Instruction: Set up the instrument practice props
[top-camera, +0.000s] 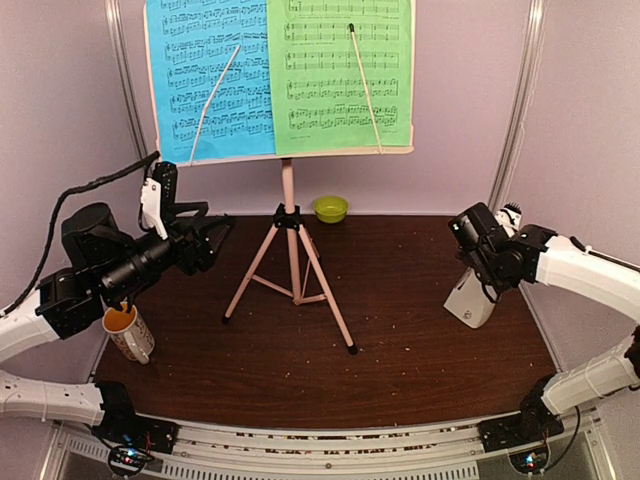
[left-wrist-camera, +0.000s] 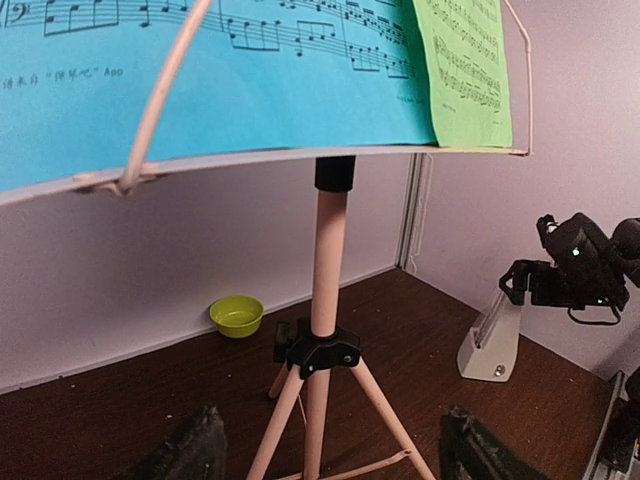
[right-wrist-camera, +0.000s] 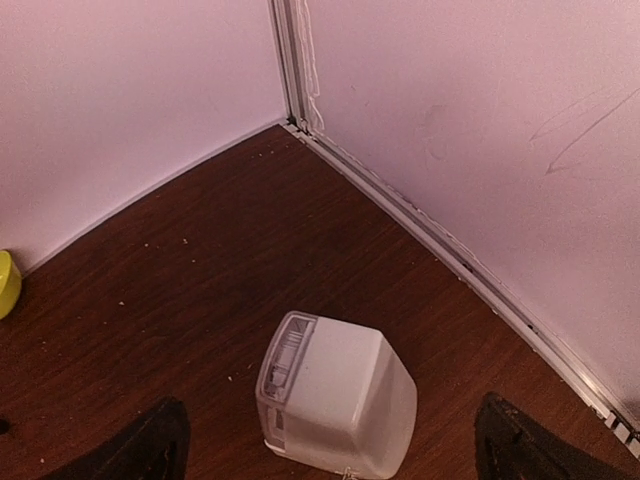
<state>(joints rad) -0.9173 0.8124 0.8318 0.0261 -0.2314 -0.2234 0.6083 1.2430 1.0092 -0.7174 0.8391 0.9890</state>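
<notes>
Right gripper (right-wrist-camera: 333, 448) hangs wide over metronome (right-wrist-camera: 336, 395) near table corner (right-wrist-camera: 288, 165).

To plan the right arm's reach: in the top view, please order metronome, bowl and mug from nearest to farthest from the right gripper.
1. Metronome, just below the right gripper.
2. Bowl, back centre.
3. Mug, far left.

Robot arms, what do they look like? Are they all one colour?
No, two colours. The right arm shows smooth white tubes, the left arm chunky black joints; both arms have both. The left hand and right hand are black, each with two dark fingers. A braided black cable loops off the left arm.
</notes>
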